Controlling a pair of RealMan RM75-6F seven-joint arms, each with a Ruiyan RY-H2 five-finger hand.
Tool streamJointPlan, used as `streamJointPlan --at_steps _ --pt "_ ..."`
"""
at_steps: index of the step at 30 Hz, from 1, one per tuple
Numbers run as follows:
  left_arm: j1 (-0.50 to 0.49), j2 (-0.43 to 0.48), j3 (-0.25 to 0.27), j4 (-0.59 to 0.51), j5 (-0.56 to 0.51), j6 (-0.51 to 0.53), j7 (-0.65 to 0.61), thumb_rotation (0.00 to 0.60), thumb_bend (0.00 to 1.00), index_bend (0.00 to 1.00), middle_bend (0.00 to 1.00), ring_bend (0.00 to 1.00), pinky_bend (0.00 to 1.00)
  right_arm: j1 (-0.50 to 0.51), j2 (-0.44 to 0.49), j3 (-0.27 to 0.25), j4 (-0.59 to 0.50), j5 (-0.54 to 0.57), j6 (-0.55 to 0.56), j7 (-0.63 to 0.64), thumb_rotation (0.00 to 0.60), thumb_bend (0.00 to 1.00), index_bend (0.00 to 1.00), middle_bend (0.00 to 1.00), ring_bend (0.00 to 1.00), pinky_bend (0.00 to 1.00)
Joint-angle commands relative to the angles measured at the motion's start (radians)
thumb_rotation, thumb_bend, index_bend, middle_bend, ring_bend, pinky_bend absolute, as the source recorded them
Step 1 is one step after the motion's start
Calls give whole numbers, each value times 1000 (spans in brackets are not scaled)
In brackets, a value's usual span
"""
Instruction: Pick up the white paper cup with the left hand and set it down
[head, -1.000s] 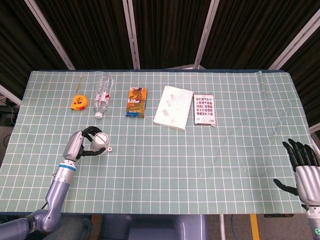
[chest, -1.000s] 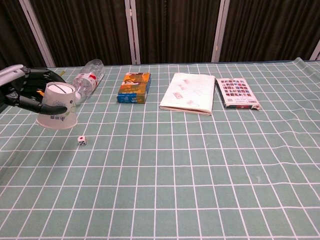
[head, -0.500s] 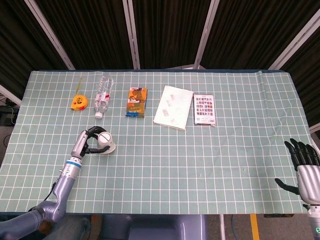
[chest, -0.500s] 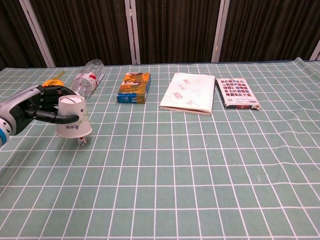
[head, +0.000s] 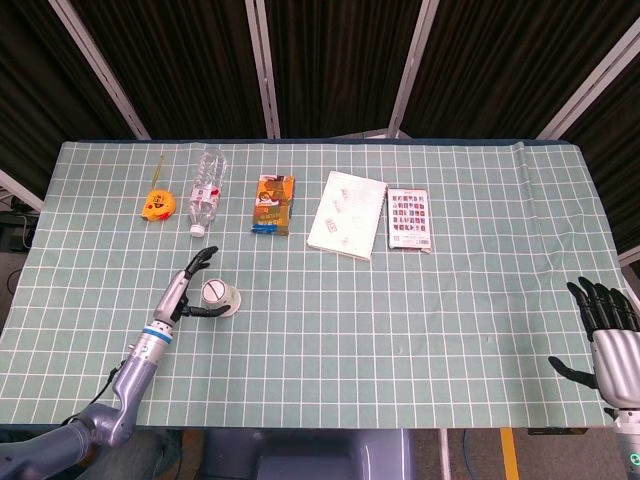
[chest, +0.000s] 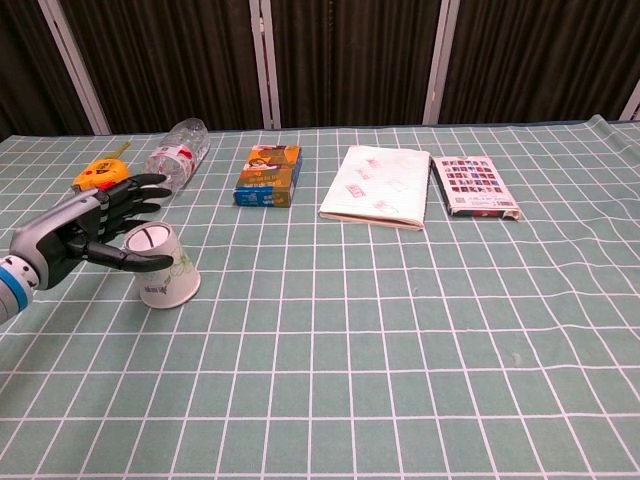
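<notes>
The white paper cup (head: 220, 296) (chest: 166, 269) stands mouth down on the green checked cloth (head: 400, 320), leaning slightly, at the front left. My left hand (head: 190, 288) (chest: 92, 228) lies just left of it with the fingers spread above and behind the cup. Its thumb reaches along the cup's near side, and whether it touches is unclear. The hand holds nothing. My right hand (head: 606, 326) hangs open off the table's front right corner, fingers apart, and is absent from the chest view.
Along the far side lie a yellow tape measure (head: 155, 204) (chest: 100, 175), a clear water bottle (head: 205, 190) (chest: 176, 150) on its side, an orange-blue box (head: 272, 204) (chest: 270, 175), a white booklet (head: 346, 214) (chest: 378, 187) and a patterned card pack (head: 410, 219) (chest: 473, 186).
The left hand carried the cup down and to the right, set it on the cloth and spread its fingers off it. The small die seen earlier no longer shows. The right hand barely moved.
</notes>
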Motion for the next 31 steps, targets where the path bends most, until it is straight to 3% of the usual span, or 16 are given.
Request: streamJointPlan --at_steps 1,5,7,9,13,18,22,31 --pt "9 13 19 9 39 61 13 600 12 0 0 0 0 0 1 -1 0 -1 0 0 600 0 0 0 0 0" --pt "37 67 16 -58 82 193 30 600 12 0 0 0 0 -1 3 -3 -3 -7 3 2 600 0 0 0 0 0" --pt "63 139 -2 -125 128 328 116 600 12 0 0 0 0 -2 5 -5 -9 -19 10 5 600 0 0 0 0 0" --pt "93 227 3 -213 146 382 284 600 8 0 0 0 0 -5 8 -8 -13 -30 17 8 600 0 0 0 0 0" --pt "141 354 14 -361 115 389 592 600 3 0 0 0 0 -7 12 -12 -17 -43 25 12 600 0 0 0 0 0" --pt "245 554 73 -657 -20 353 981 600 2 0 0 0 0 -6 17 -16 -24 -61 32 20 600 0 0 0 0 0" --pt "287 613 95 -760 -81 355 1072 600 2 0 0 0 0 -3 19 -14 -29 -67 32 23 600 0 0 0 0 0" --pt "316 648 106 -795 -78 373 1088 600 1 0 0 0 0 2 19 -13 -33 -70 30 17 600 0 0 0 0 0"
